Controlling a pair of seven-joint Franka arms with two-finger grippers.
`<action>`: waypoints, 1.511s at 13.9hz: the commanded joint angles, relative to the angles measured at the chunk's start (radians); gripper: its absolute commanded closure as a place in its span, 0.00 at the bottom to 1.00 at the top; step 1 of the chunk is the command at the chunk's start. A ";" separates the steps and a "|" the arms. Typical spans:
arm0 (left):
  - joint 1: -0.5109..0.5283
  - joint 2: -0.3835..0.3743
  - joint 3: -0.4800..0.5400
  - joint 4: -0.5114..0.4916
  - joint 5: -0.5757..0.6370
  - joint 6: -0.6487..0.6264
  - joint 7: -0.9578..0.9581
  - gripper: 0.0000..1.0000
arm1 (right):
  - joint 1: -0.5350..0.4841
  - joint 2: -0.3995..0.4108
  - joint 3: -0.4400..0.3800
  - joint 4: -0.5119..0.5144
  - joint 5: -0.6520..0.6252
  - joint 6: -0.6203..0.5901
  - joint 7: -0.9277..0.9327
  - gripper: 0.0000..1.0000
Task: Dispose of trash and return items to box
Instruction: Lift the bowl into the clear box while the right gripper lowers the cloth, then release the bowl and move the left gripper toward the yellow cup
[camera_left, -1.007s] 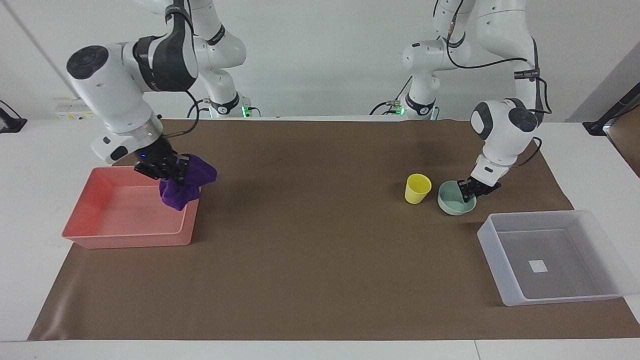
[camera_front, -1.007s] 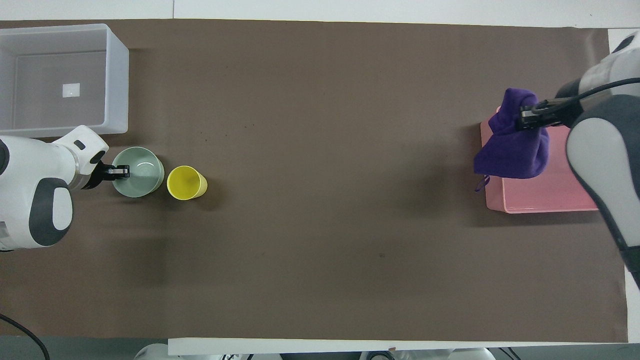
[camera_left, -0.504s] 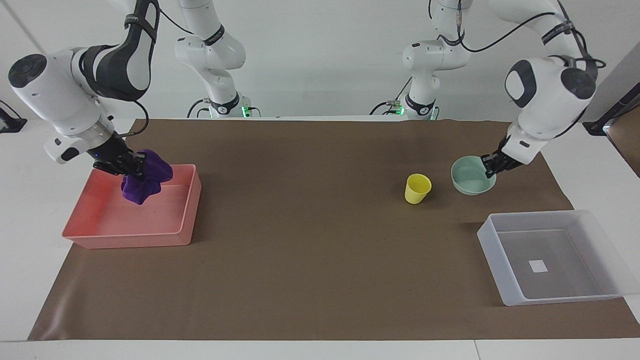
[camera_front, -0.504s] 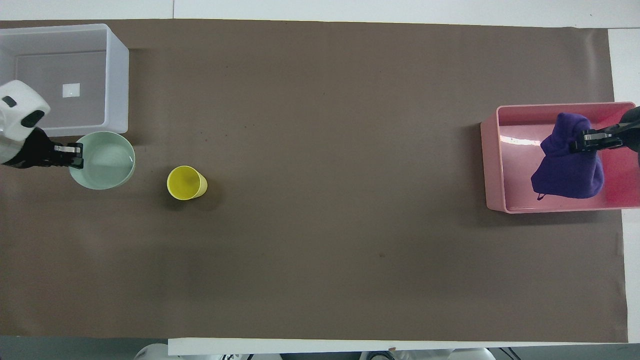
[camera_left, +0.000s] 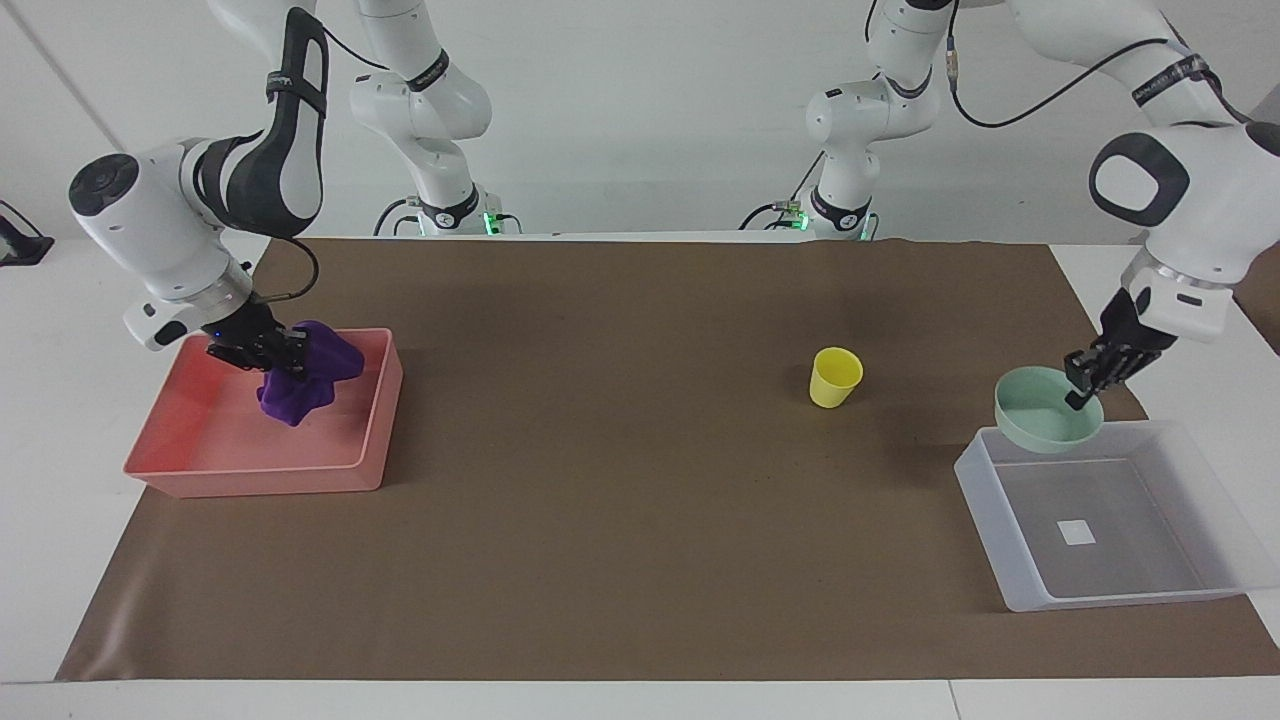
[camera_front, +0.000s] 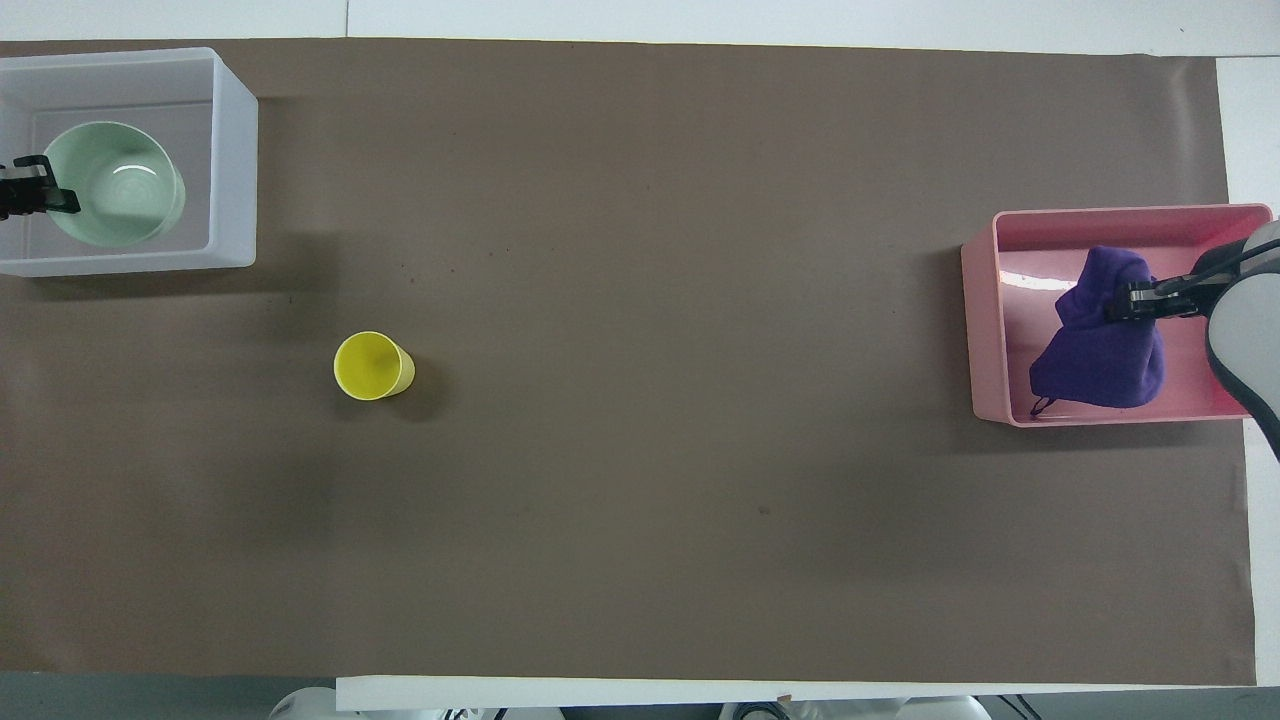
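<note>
Purple cloth (camera_left: 300, 380) is hanging over the pink tray (camera_left: 180, 470), pinched in my right gripper (camera_left: 262, 352). My left gripper (camera_left: 1088, 378), fingers clamped on its rim, is holding the mint bowl (camera_left: 1045, 425) over the clear box (camera_left: 1180, 590). The yellow cup (camera_left: 834, 377) is standing near that box.

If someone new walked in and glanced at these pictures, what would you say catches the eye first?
Both arms are carrying something at once. The right gripper holds the purple cloth over the pink tray at the right arm's end of the table, while the left gripper holds the mint-green bowl by its rim over the translucent box. The yellow cup stands alone on the brown mat.
</note>
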 joint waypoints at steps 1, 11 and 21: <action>0.003 0.204 0.034 0.163 -0.013 0.092 -0.016 1.00 | -0.015 -0.009 0.013 -0.001 -0.004 0.001 -0.018 0.01; -0.006 0.173 0.062 0.185 0.060 0.029 -0.059 0.00 | 0.082 -0.052 0.029 0.284 -0.029 -0.437 0.046 0.00; -0.391 -0.292 0.048 -0.424 0.100 -0.169 -0.312 0.00 | 0.108 -0.130 0.019 0.368 -0.077 -0.720 0.043 0.00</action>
